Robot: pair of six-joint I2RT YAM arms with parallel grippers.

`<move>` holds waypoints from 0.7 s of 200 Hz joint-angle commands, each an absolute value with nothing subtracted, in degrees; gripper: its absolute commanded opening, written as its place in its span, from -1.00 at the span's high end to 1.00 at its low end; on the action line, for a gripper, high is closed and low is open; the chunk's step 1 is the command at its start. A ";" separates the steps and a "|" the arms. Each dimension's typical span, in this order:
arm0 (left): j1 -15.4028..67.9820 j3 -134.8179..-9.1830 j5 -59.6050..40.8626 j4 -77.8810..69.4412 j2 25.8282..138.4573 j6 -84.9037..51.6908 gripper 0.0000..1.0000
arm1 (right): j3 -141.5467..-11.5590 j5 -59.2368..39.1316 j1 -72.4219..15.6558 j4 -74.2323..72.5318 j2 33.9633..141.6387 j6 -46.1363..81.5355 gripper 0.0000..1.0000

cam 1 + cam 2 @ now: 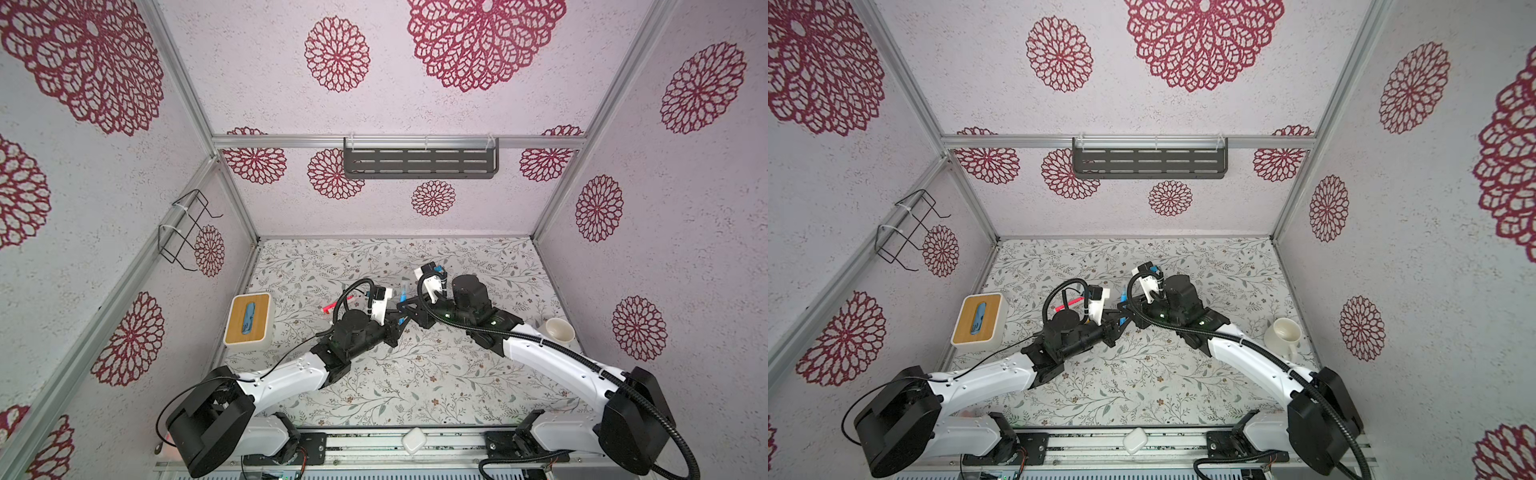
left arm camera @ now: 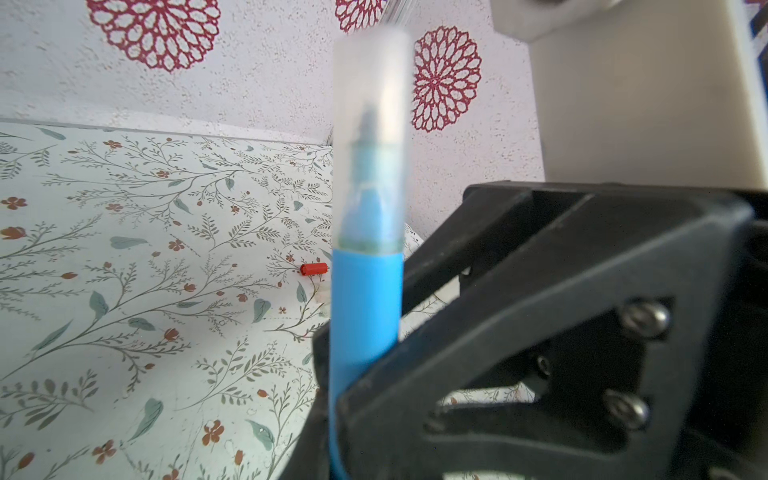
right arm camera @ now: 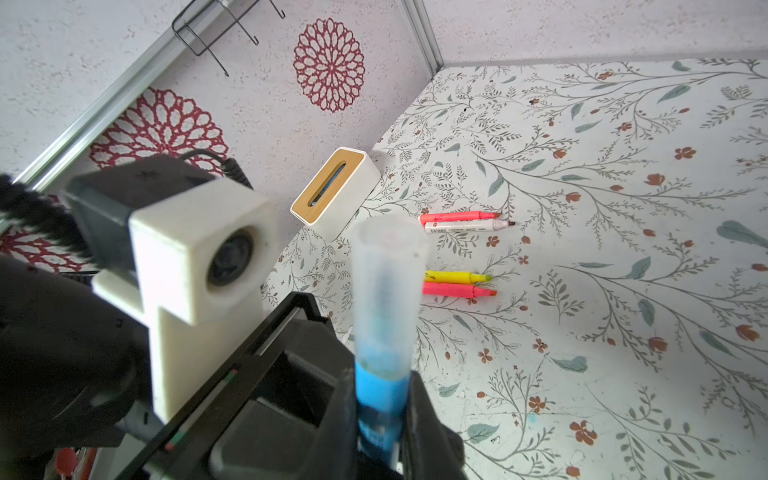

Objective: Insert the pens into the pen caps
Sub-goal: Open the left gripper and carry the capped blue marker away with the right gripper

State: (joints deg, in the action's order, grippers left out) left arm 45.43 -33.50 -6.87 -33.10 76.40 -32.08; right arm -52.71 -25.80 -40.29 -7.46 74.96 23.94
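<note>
Blue and slim, the blue pen (image 2: 365, 316) is held near the middle of the bench (image 1: 415, 386), with a translucent cap (image 2: 372, 104) seated over its tip; the dark nib shows faintly through the cap in the left wrist view. Both claws pinch the pen's blue body below the cap. The right gripper (image 3: 384, 415) has its fingers pressed against either side of the body, and the left gripper (image 1: 397, 323) clasps the pen lower down, so the two claws meet tip to tip in both top views.

Four more pens lie uncapped on the bench, between the grippers and the left edge. A pink-red pen (image 3: 457, 216) touches a white marker (image 3: 465, 225) along its side. A little apart from that pair, a yellow pen (image 3: 455, 276) lies against a pink pen (image 3: 457, 289). All four tips point the same way.

A small red cap (image 2: 314, 269) lies on its side on the bench, apart from the held pen.

Against the left edge stands a white box with a wooden slotted lid (image 1: 248, 319). A pale mug (image 1: 559, 329) sits by the right edge.
</note>
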 commanded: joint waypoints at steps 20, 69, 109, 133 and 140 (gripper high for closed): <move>45.84 -33.66 -2.42 -30.68 77.26 -31.53 -0.08 | -56.59 -20.01 -38.34 -2.27 76.65 20.89 0.98; 45.76 -33.39 5.79 -20.32 77.77 -35.23 -0.13 | -67.64 -10.91 -28.79 16.38 88.79 18.00 0.95; 45.82 -31.24 5.80 -20.01 77.47 -39.27 -0.14 | -82.60 1.09 -23.39 26.68 103.70 16.65 0.94; 46.05 -30.67 6.08 -19.16 76.11 -39.74 -0.14 | -94.43 4.26 -21.14 31.79 112.70 14.74 0.94; 46.11 -30.75 6.40 -18.22 75.51 -39.56 -0.14 | -98.31 3.54 -20.19 33.25 115.98 14.38 0.93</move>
State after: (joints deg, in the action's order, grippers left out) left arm 45.67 -31.24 4.86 -20.36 77.36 -37.82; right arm -86.76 -1.76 -22.20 25.32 110.08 17.32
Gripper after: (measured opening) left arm 0.570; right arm 0.174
